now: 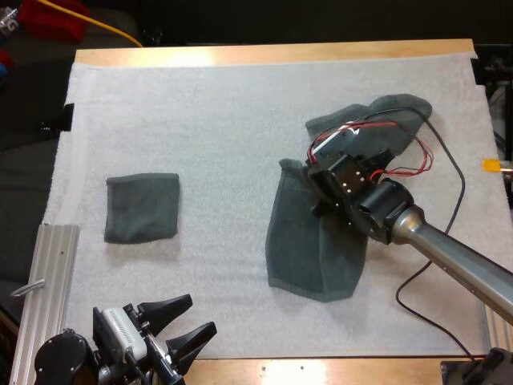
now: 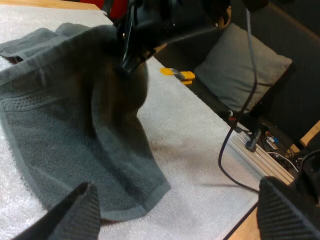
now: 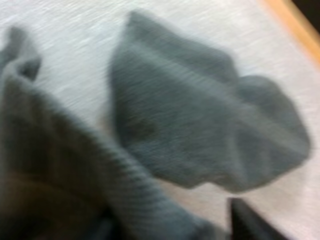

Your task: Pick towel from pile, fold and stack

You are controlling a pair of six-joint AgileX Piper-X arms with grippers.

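A dark grey-green towel (image 1: 309, 253) hangs partly lifted, its lower part spread on the white mat (image 1: 224, 120). My right gripper (image 1: 322, 191) is shut on its upper edge, and the left wrist view shows that grip (image 2: 131, 56) at the top of the draped towel (image 2: 70, 140). A second, crumpled towel (image 1: 377, 120) lies behind it at the back right; the right wrist view shows it (image 3: 200, 135) beyond the held cloth (image 3: 55, 170). A folded towel (image 1: 142, 208) lies flat at the left. My left gripper (image 1: 183, 322) is open at the front edge, holding nothing.
A metal rail (image 1: 48, 289) runs along the mat's left front side. A black cable (image 1: 425, 313) loops on the mat at the front right. Bare mat lies between the folded towel and the held one.
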